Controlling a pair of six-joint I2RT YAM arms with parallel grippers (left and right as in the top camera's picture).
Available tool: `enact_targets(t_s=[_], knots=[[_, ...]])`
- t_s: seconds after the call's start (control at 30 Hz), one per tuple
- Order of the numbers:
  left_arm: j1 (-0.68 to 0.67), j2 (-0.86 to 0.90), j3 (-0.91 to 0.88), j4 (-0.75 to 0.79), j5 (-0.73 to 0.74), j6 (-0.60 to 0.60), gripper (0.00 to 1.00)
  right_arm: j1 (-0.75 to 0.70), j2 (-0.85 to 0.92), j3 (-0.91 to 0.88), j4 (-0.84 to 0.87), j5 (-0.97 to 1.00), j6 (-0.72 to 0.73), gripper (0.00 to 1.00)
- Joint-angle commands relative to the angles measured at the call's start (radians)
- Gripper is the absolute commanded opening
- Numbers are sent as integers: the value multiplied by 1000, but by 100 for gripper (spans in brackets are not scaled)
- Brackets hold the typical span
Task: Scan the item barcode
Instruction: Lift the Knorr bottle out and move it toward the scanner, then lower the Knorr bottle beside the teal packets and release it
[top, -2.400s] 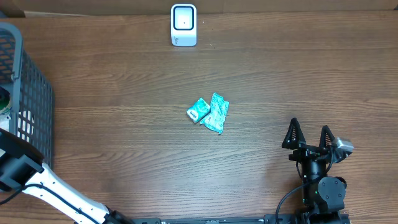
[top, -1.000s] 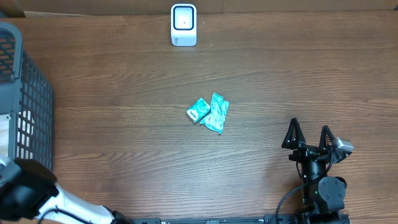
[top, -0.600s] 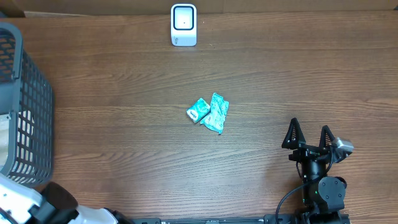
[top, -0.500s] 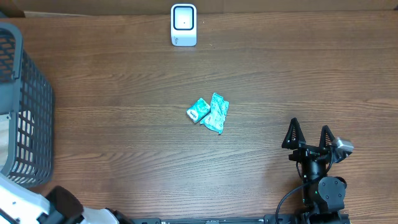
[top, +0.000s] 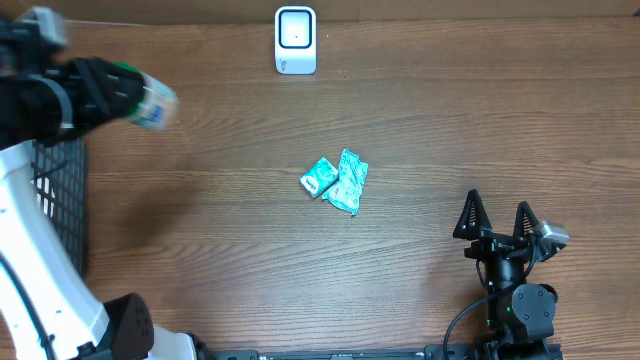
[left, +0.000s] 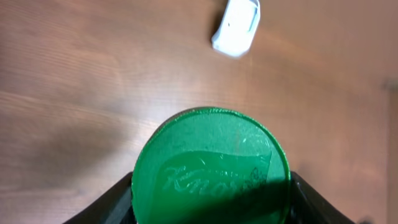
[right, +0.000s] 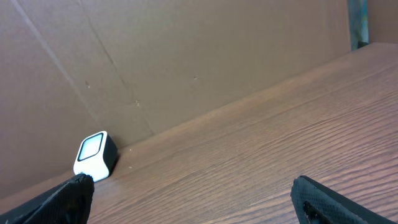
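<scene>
The item, a jar with a green lid (left: 211, 168) embossed with a brand name, is held off the tabletop (top: 450, 120) near its far left corner, just right of the far part of the dark mesh basket (top: 60, 210) at the left edge. The left gripper (left: 211, 205) has it, jaws about half open and clamped on the jar's sides, one finger on each flank just under the lid. From above the jar is blurred and no barcode can be made out; the wrist view shows only the lid.

The white scanner (top: 296, 40) stands at the far edge near the middle, apart from the jar and to its right. Two teal packets (top: 337, 181) lie touching at the centre of the tabletop. The right gripper (top: 497, 202) sits by the near right corner, jaws spread wide and empty.

By my reading the step in hand is carrying the picked item to the open tabletop. Next the jar must come down onto the tabletop and be let go
</scene>
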Motion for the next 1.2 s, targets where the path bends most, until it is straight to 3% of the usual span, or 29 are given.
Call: enact_targets(t_s=[0.0, 0.3, 0.53, 1.0, 1.17], knots=[[-99, 29, -34, -4, -50, 60, 51, 8, -11, -11, 6, 14, -8, 100], [-323, 76, -277, 93, -177, 27, 51, 8, -11, -11, 6, 14, -8, 100], [-372, 84, -528, 266, -174, 6, 53, 8, -11, -11, 6, 14, -8, 100], [-462, 85, -959, 791, -191, -107, 49, 8, -11, -11, 6, 14, -8, 100], [-496, 85, -1013, 852, -254, -125, 49, 8, -11, -11, 6, 14, -8, 100]])
